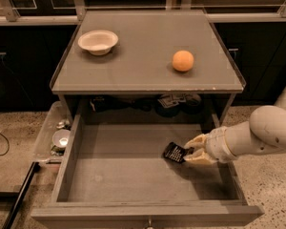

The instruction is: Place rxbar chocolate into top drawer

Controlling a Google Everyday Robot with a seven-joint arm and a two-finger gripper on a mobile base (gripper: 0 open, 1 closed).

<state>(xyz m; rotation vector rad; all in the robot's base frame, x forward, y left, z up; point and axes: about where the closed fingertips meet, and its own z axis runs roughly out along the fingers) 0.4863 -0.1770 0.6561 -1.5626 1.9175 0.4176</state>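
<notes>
The top drawer is pulled open below the grey table top, its flat grey bottom showing and a small knob at the front edge. My gripper reaches in from the right, low inside the drawer's right half. It is shut on the rxbar chocolate, a small black wrapper with white lettering, held tilted just above or on the drawer bottom; I cannot tell whether it touches.
An orange ball and a white bowl sit on the table top. A clear plastic bin of small items stands on the floor left of the drawer. Dark clutter lies in the recess behind the drawer.
</notes>
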